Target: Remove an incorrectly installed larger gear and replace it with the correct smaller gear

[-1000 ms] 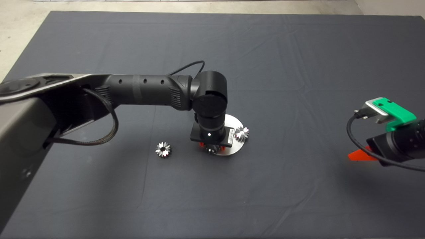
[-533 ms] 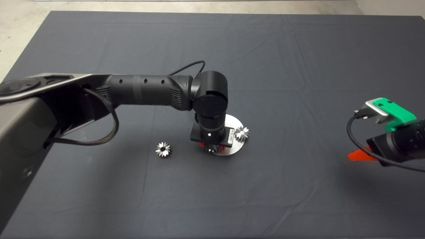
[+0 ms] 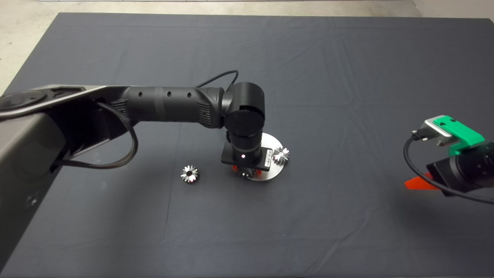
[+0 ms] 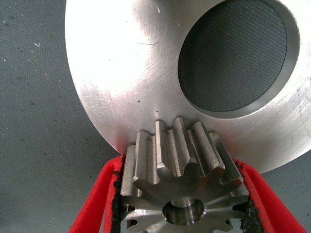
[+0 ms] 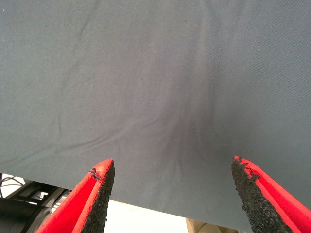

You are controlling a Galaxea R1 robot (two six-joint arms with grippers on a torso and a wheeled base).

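Smaller shiny silver toothed gear w/ small centre hole (image 4: pixel 180 170): clamped in the L black gripper w/ red fingers (image 4: pixel 181 167), jaws closed onto it, black pads (image 4: pixel 117 204) pressing the teeth on both flanks. Gear sits at the rim of the round brushed-metal disc (image 4: pixel 121 73), partly overlapping the edge; can't tell if it's seated on a peg or just resting. Disc has one big round opening w/ mat showing through.

From above: L wrist hides most of that gear. Another small silver gear (image 3: pixel 281 155) sits on the disc's far-right edge. Larger silver gear w/ dark round centre hole (image 3: pixel 189 173) lies loose on the dark grey mat (image 3: pixel 347 77), well apart to the disc's left, so removal looks done.

Step, by my read: fitting the replacement. Next calls for lining the bore up w/ its seat, pressing straight down, then releasing w/o dragging it.

R gripper (image 5: pixel 171 165) parked at lower-right edge, jaws wide apart, nothing held.
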